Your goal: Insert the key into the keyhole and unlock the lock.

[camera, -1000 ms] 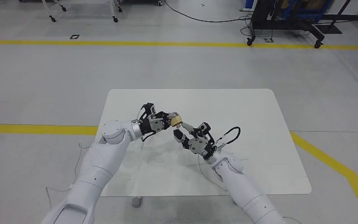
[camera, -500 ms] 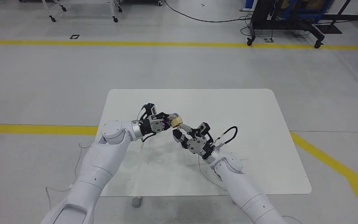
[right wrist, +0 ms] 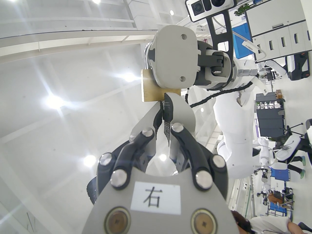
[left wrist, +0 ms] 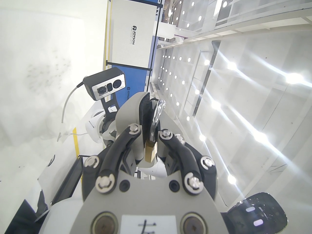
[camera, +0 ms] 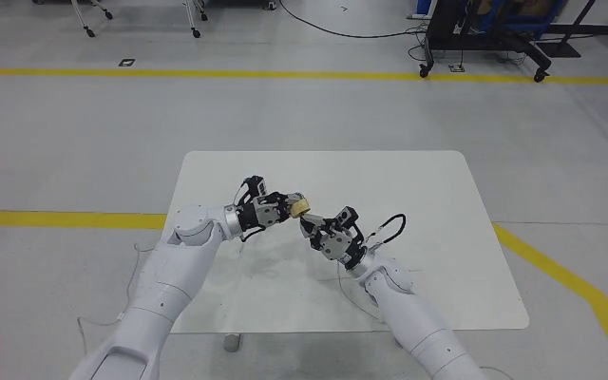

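Over white desk [camera: 427,190], left jaws clamp small brass padlock [camera: 299,203]; right jaws pinch thin dark key [right wrist: 161,107], held up to padlock; whether tip is in keyhole can't be seen.

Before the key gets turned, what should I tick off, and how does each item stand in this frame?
1. Grip on lock by left gripper: ok, the brass body is clamped between its fingers.
2. Grip on key by right gripper: ok.
3. Contact of key tip with lock: cannot tell, the fingertips cover the spot.
4. Alignment with keyhole: cannot tell, the hole is hidden.
5. State of shackle: cannot tell whether it is latched.
6. Clearance above table: ok, both are held up off it.
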Action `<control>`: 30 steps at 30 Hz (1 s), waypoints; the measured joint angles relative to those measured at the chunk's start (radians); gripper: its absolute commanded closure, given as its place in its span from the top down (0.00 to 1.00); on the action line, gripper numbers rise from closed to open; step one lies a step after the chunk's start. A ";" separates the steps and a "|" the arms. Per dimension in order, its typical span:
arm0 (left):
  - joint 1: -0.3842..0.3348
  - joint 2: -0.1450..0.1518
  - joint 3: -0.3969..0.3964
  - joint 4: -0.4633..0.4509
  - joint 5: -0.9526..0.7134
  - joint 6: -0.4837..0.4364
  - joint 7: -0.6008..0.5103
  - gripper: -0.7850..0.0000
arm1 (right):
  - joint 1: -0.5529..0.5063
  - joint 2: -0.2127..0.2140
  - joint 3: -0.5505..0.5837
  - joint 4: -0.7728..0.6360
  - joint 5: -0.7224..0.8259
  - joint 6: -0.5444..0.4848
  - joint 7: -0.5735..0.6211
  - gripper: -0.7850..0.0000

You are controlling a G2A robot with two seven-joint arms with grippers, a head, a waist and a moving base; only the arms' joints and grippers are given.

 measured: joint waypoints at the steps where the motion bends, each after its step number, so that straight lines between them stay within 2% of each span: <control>1: 0.000 0.000 0.001 -0.002 0.003 -0.006 -0.002 0.00 | -0.001 0.000 0.002 -0.001 0.000 -0.001 0.001 0.00; 4: 0.000 0.002 0.008 -0.014 0.036 -0.055 -0.010 0.00 | -0.007 -0.001 0.010 -0.002 0.027 -0.007 0.002 0.00; 7: 0.005 0.005 0.008 -0.031 0.083 -0.142 -0.009 0.00 | -0.015 -0.005 0.019 -0.002 0.086 -0.002 0.016 0.00; 13: 0.039 0.013 -0.003 -0.099 0.236 -0.417 0.085 0.00 | -0.023 -0.006 0.046 0.012 0.206 0.067 0.071 0.00; 15: 0.052 0.015 -0.005 -0.114 0.254 -0.460 0.104 0.00 | -0.021 -0.006 0.051 0.017 0.209 0.075 0.073 0.00; 18: 0.061 0.016 -0.010 -0.120 0.249 -0.456 0.120 0.00 | -0.024 -0.005 0.052 0.013 0.190 0.075 0.076 0.01; 20: 0.062 0.017 -0.014 -0.119 0.237 -0.442 0.125 0.00 | -0.027 -0.003 0.052 0.005 0.175 0.077 0.076 0.29; 23: 0.064 0.016 -0.016 -0.119 0.194 -0.416 0.120 0.00 | -0.029 0.000 0.056 -0.009 0.138 0.077 0.071 0.43; 26: 0.063 0.015 -0.016 -0.115 0.159 -0.382 0.104 0.00 | -0.034 0.005 0.060 -0.031 0.081 0.054 0.053 0.49; 30: 0.063 0.015 -0.019 -0.111 0.142 -0.362 0.106 0.00 | -0.073 0.019 0.091 -0.095 -0.012 0.006 0.041 0.74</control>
